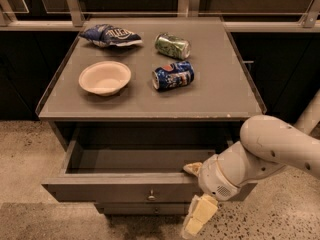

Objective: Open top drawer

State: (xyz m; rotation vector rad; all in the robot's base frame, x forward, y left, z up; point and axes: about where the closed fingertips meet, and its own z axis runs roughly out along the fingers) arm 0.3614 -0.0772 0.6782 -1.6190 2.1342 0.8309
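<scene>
- The top drawer (115,188) stands pulled out below the desk (220,91), toward 6 o'clock.
- The hand (196,193) is at the drawer front's 3 o'clock end, with its fingers spread apart.
- A bowl (104,77) rests on the desk.

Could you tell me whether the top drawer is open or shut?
Open: the top drawer is pulled out, inside showing. The gripper hangs at its front, right of the knob.
</scene>
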